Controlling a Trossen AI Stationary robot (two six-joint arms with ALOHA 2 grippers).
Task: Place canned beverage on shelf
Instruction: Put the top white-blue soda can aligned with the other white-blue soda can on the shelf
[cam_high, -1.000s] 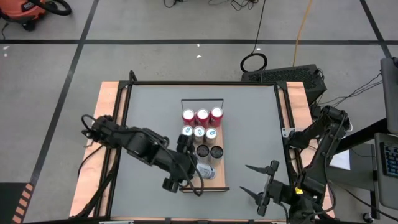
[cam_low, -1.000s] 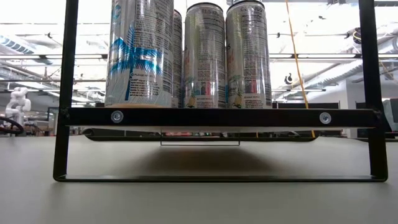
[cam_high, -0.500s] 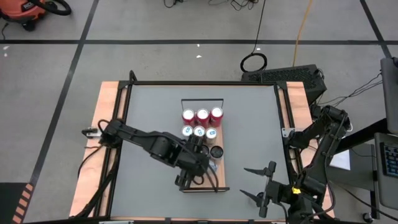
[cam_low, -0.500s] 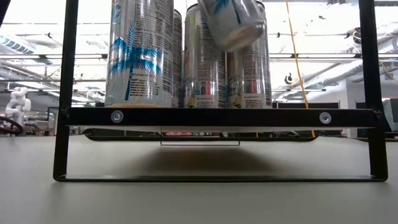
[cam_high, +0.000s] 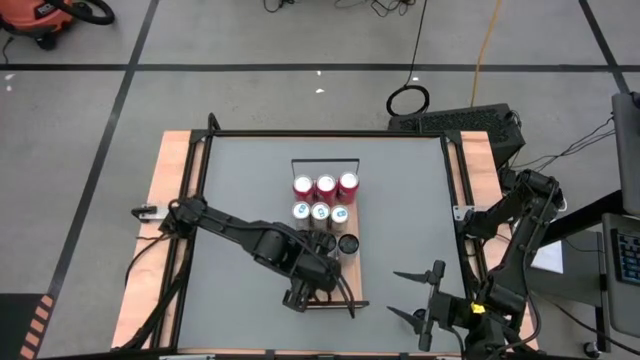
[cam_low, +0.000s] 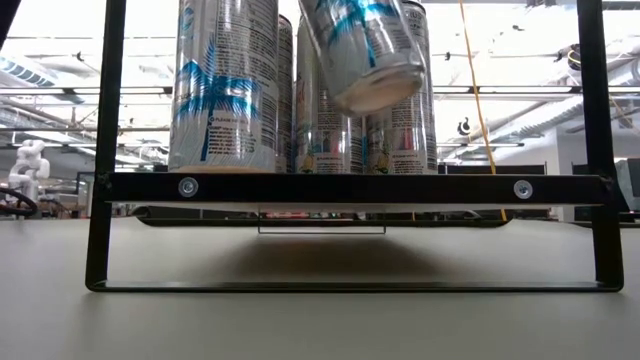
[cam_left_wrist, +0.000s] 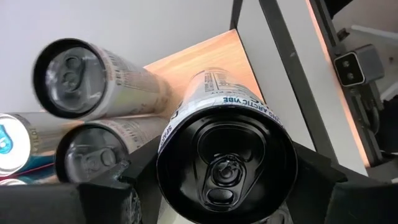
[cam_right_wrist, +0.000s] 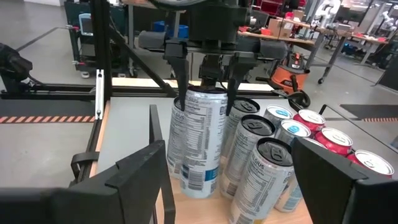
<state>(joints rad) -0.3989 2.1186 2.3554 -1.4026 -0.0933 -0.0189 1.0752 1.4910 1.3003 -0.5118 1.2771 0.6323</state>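
The left gripper (cam_right_wrist: 205, 68) is clamped on the top of a white and blue can (cam_right_wrist: 196, 146), one finger (cam_right_wrist: 180, 78) on each side of the rim, and holds it over the near end of the shelf (cam_high: 352, 288), the end away from the wire rail (cam_high: 325, 161). In the low view this can (cam_low: 362, 50) hangs tilted, its base clear of the board and in front of the standing cans. In the left wrist view its black lid (cam_left_wrist: 225, 171) faces the camera, and the side print reads "ARCTIC VIBE" among smaller words too small to make out.

On the shelf stand three red-topped cans (cam_high: 325, 186) by the rail, then three pale-topped ones (cam_high: 320, 212), then dark-topped ones (cam_high: 348, 243).

The right gripper (cam_high: 412, 295) waits with its jaws apart near the bench's near right corner
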